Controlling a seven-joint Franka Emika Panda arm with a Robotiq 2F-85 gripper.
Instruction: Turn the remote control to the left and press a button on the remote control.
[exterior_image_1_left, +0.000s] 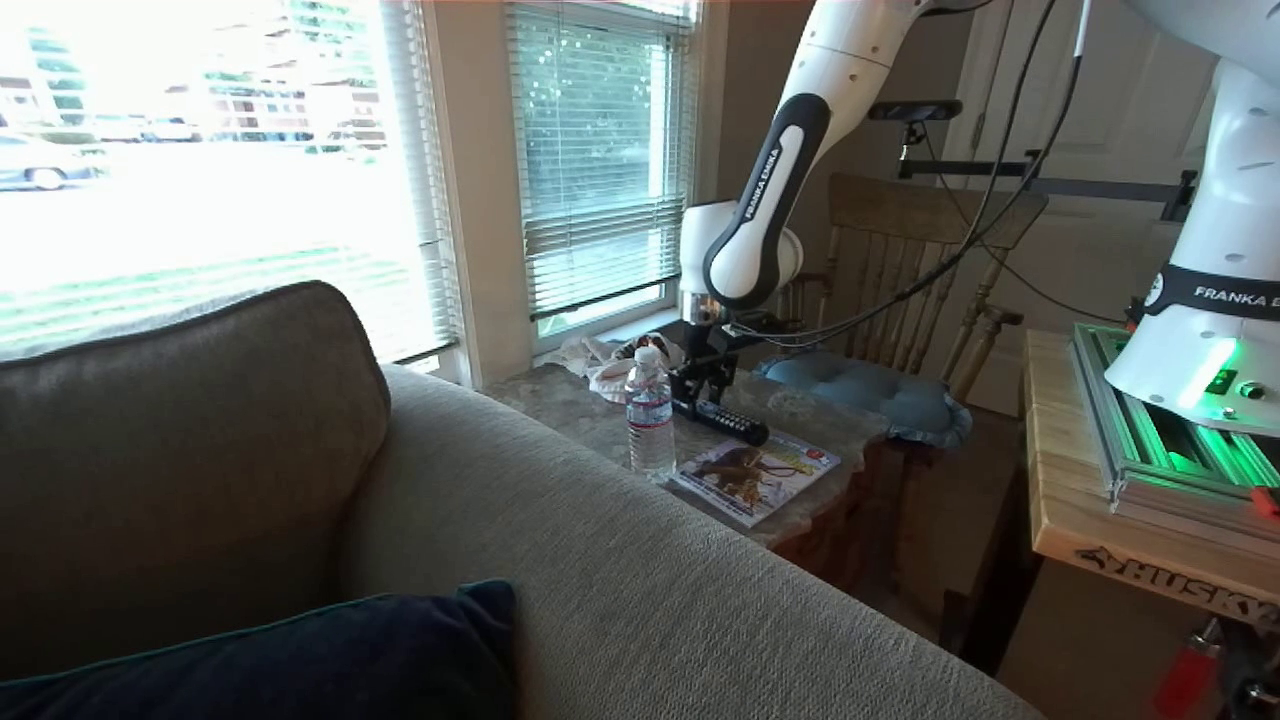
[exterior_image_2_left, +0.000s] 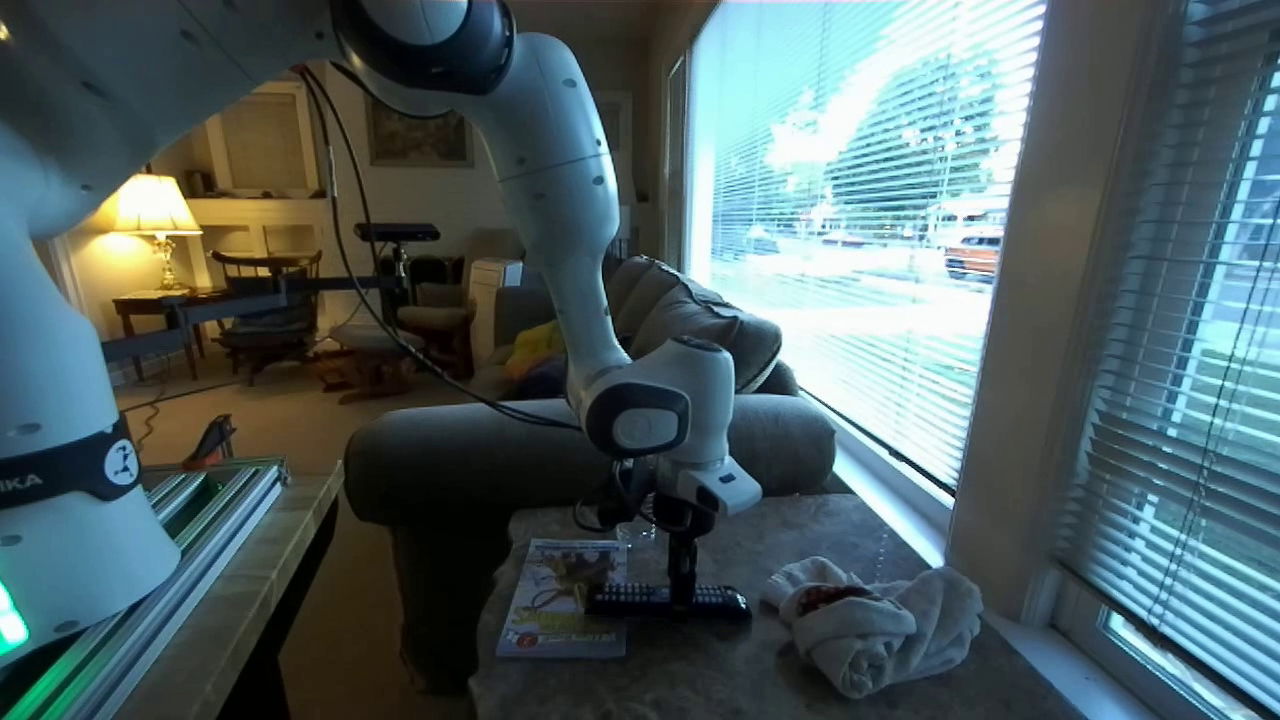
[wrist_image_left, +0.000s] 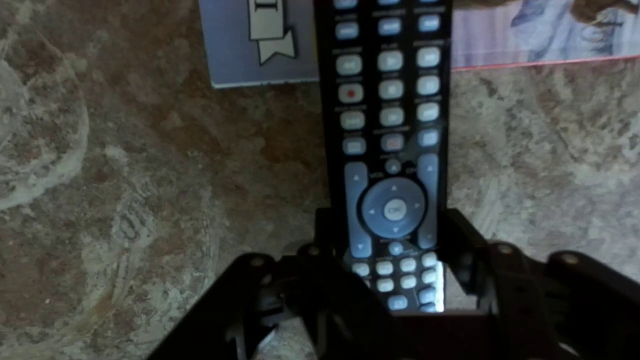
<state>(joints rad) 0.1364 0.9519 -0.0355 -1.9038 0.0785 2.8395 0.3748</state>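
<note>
Daylit living room, blind-covered windows (exterior_image_2_left: 850, 230), view beyond mostly washed out to white; next, a grey sofa (exterior_image_1_left: 610, 530), cut off by the frame in an exterior view, and a white arm (exterior_image_2_left: 570, 180), cropped along the top in both exterior views; a wooden chair (exterior_image_1_left: 880, 205), partly hidden; by the windows, a mottled table (exterior_image_2_left: 720, 680); on it, a rumpled pale towel (exterior_image_2_left: 870, 630) and a flat magazine (exterior_image_1_left: 755, 480), down to one edge strip in the wrist view; above, a black gripper (wrist_image_left: 389, 220), cropped there by the lower border; just beside the magazine, a clear bottle (exterior_image_1_left: 650, 425), upright, mostly hidden behind the gripper in an exterior view; smaller again, the remote control (wrist_image_left: 388, 156), buttons up, between opening fingertips (wrist_image_left: 457, 232) at both long edges, contact hard to make out, black on black; one end over the magazine, the rest over bare table, resting or slightly raised, cannot tell; runs top to bottom in the wrist view, magazine end lost past the upper border; lies nearly level in an exterior view, right end toward the towel; smallest, the OK button (wrist_image_left: 395, 210), lettering upright, top toward the magazine; other labels mostly too blurred to read.
</note>
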